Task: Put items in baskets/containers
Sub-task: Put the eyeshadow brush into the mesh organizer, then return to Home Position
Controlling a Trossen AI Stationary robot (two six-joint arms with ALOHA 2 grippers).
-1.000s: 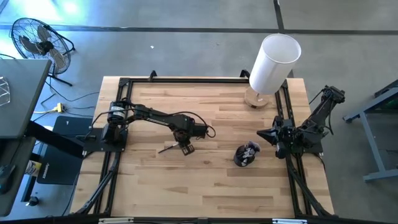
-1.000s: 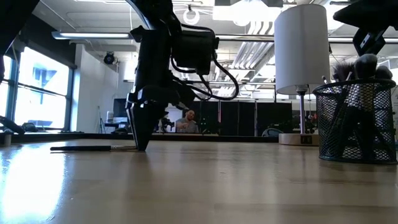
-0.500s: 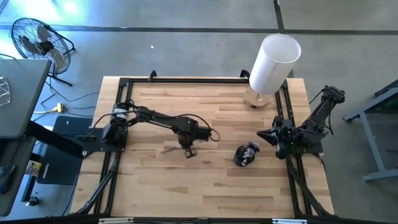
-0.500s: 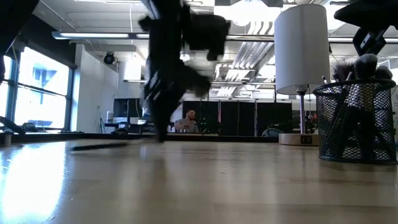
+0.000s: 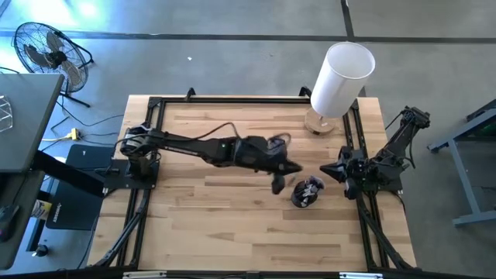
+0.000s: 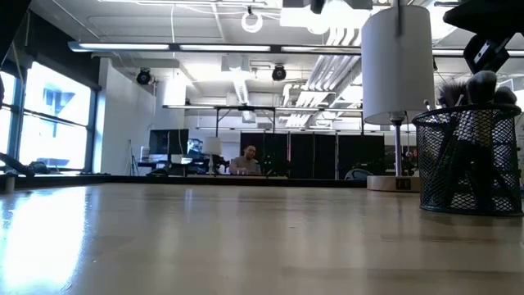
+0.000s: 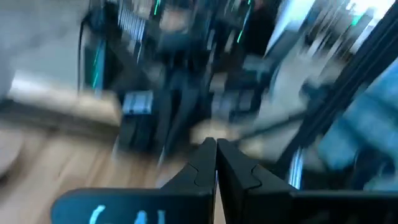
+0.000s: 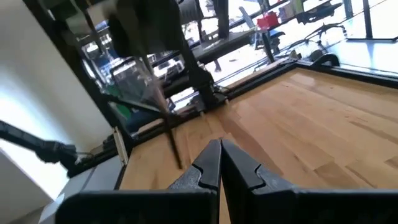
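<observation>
My left arm reaches across the table. Its gripper (image 5: pixel 277 183) hovers just left of the black mesh cup (image 5: pixel 308 192), shut on one thin dark brush (image 8: pixel 166 127). The right wrist view shows that brush hanging under the gripper. The cup (image 6: pixel 467 161) stands upright on the table with several brushes in it, bristle tips up. My right gripper (image 8: pixel 219 150) is shut and waits at the table's right edge (image 5: pixel 332 169), touching nothing. No other brush shows on the tabletop. My left gripper pinches the brush between its two fingers near its upper end (image 8: pixel 152 93), coming from the side and pointing nearly level. The brush is lifted clear of the table and hangs below the fingers, slightly tilted, with its lower end (image 8: pixel 180 163) free.
A tall white cylinder on a wooden base (image 5: pixel 341 76) stands at the far right corner. Black frame rails (image 5: pixel 232 99) run along the table's edges. A person (image 6: pixel 248 157) sits far off in the room behind. Bare wood lies left of and in front of the cup.
My left gripper, shut on a brush lying on the table's left-middle, has risen and swung fast toward the right edge, ending beside the cup. The brush has left the table and now hangs lifted clear under the gripper.
</observation>
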